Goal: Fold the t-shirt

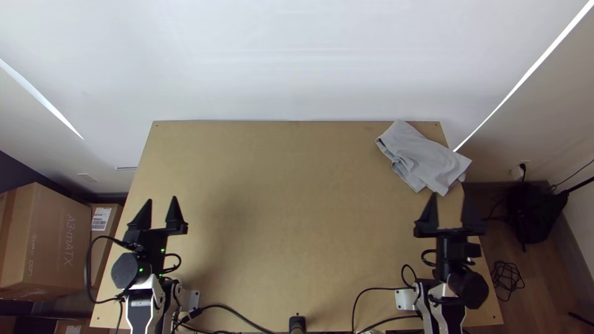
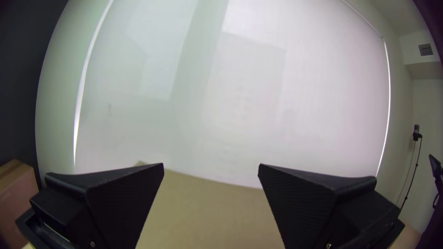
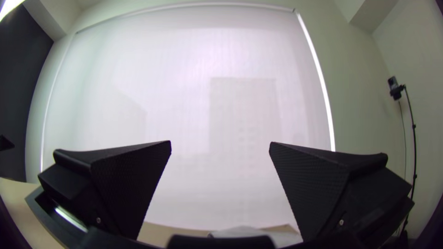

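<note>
A light grey t-shirt (image 1: 424, 158) lies bunched and partly folded over at the table's far right corner, one end reaching past the right edge. My right gripper (image 1: 450, 201) stands open on the near side of the cloth, nothing between its fingers. At the table's left side my left gripper (image 1: 160, 204) is also open and empty, far from the cloth. In the left wrist view the left gripper (image 2: 211, 167) has its fingers wide apart. The right wrist view has the right gripper (image 3: 220, 144) spread likewise, with part of the grey cloth (image 3: 249, 232) low between the fingers.
The wooden table (image 1: 284, 204) has bare wood between the arms. Black cables (image 1: 371, 291) run along its near edge. Cardboard boxes (image 1: 46, 238) stand on the floor to the left, a black bag (image 1: 532, 213) to the right. A white blind (image 1: 297, 62) hangs behind the far edge.
</note>
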Controlling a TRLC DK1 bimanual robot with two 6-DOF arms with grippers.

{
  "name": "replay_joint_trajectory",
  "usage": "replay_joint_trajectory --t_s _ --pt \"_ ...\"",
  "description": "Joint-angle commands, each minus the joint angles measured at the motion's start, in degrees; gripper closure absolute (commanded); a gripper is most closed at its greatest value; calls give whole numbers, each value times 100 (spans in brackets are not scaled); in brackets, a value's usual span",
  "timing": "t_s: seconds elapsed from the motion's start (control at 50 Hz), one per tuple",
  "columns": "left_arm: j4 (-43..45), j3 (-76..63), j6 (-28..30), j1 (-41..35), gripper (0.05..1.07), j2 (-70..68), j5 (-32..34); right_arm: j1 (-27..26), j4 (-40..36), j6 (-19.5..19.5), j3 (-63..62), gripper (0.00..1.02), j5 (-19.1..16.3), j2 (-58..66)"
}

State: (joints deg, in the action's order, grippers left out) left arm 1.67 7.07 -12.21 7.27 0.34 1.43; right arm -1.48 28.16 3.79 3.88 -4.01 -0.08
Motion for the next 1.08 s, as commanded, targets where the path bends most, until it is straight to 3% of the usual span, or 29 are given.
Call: replay_joint_trajectory --t_s 0.0,0.04,0.14,0.3,1.06 --pt "255 -417 -194 -85 9 -51 24 394 -294 43 -379 4 199 -28" --pt "281 -531 -168 -85 9 -51 24 534 -593 289 -379 4 383 -28" --pt "-27 -698 -212 -85 9 -51 24 605 -1480 552 -370 4 410 -36" --pt "-238 -689 -282 -85 9 -34 -29 499 -2878 403 -344 4 410 -28" --pt "-238 -689 -282 -85 9 -34 -29 499 -2895 350 -335 4 454 -10"
